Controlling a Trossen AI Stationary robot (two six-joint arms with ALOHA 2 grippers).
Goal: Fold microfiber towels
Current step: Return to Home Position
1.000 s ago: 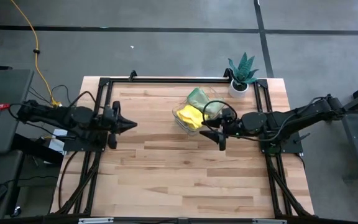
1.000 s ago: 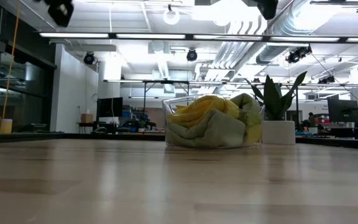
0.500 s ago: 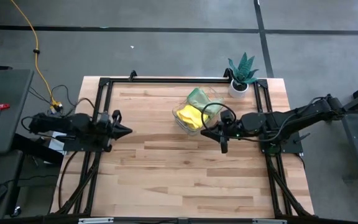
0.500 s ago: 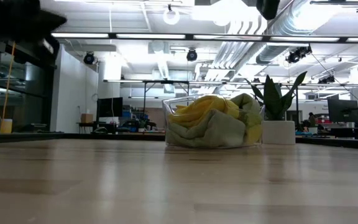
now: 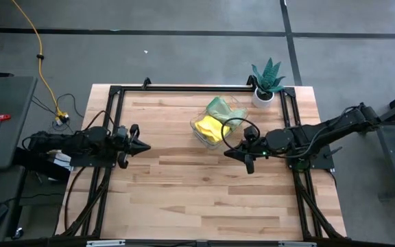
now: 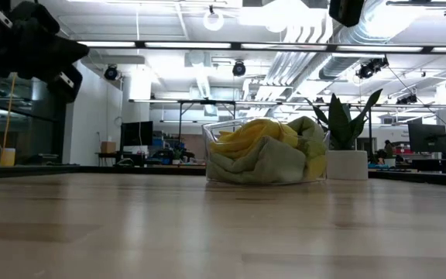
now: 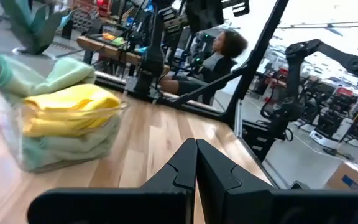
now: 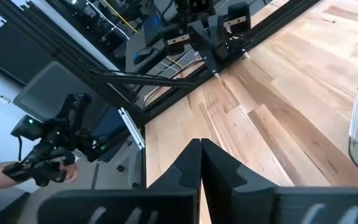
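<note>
Since a second ago the right tool [image 5: 230,152] has drawn back from the clear bin [image 5: 199,132] toward the near side of the surface [image 5: 184,199]. The left tool [image 5: 142,145] has shifted slightly the same way.

From above, both tools hang over bare wood, well apart, their tips pointing toward each other. The bin stands toward the far side, nearer the right tool but clear of it. The microfiber towels [image 5: 212,127] are piled inside it, yellow in the middle and pale green spilling over the far rim. A potted plant [image 5: 266,81] sits at the far right corner.

At surface height, the towels heap above the bin's rim (yellow over green). The plant shows just beside it, and the left arm [image 6: 29,46] is dark in the upper corner, off the wood.

Past the left wrist, the fingers [image 7: 179,168] are pressed together with nothing between them. The bin of towels lies ahead, and a person [image 7: 219,53] sits in the room beyond.

Past the right wrist, that tool's own fingers [image 8: 188,163] are likewise closed on nothing, over bare wood.
</note>
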